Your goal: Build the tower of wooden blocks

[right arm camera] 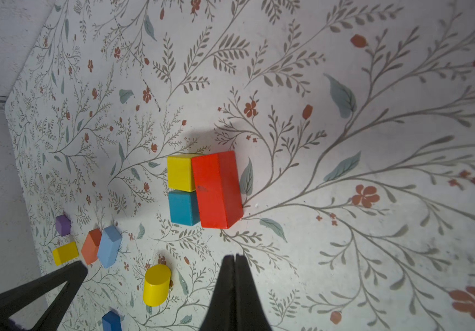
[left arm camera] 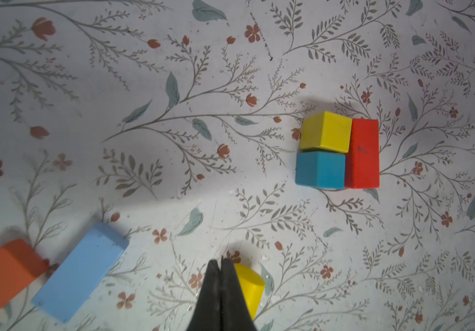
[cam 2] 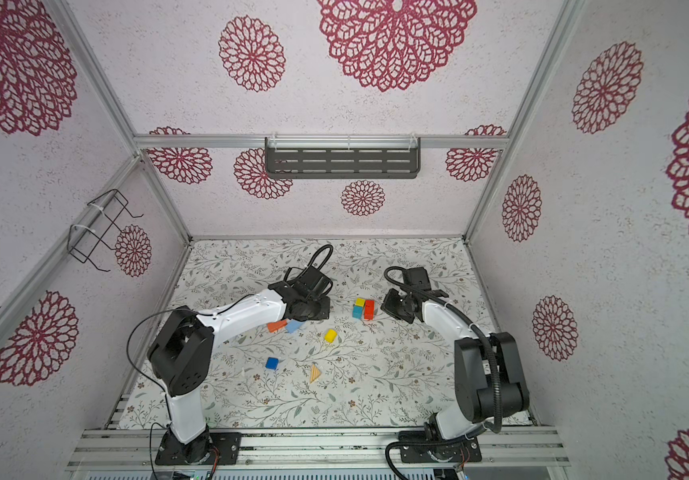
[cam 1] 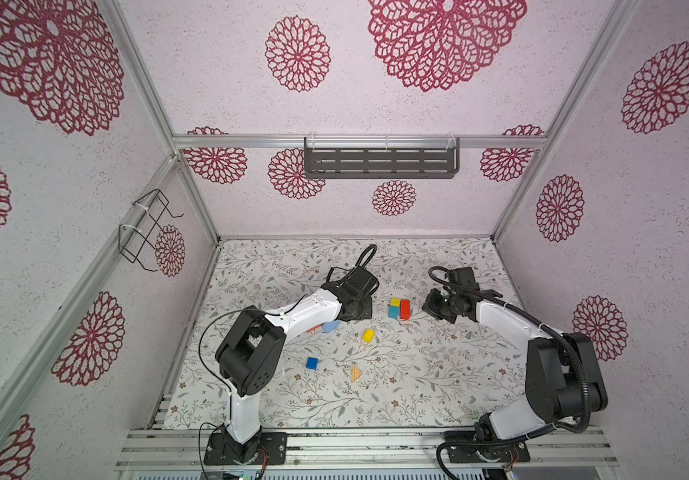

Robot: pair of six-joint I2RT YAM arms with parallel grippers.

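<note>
The left tool is seen clenched, its two black fingers pressed together with nothing between them. It is pointed down at the tabletop, and a yellow rounded block is partly hidden behind its tips in the left wrist view. The right tool is likewise clenched on nothing, its fingers closed flat against each other over a bare patch of the tabletop.

Between the two tools a group of three wood blocks is found, towards the back half of the tabletop in both top views. A yellow cube and a teal cube are set touching each other, and a red brick is laid along both of them, touching each.

Farther out, on the left arm's side, a light blue brick and an orange brick are laid side by side, close together and partly covered by the left arm in both top views. Beyond them a purple cube and a small yellow brick are shown in the right wrist view. Nearer the front edge a blue cube and an unpainted triangular wedge are placed, apart from each other and from the rest.
</note>
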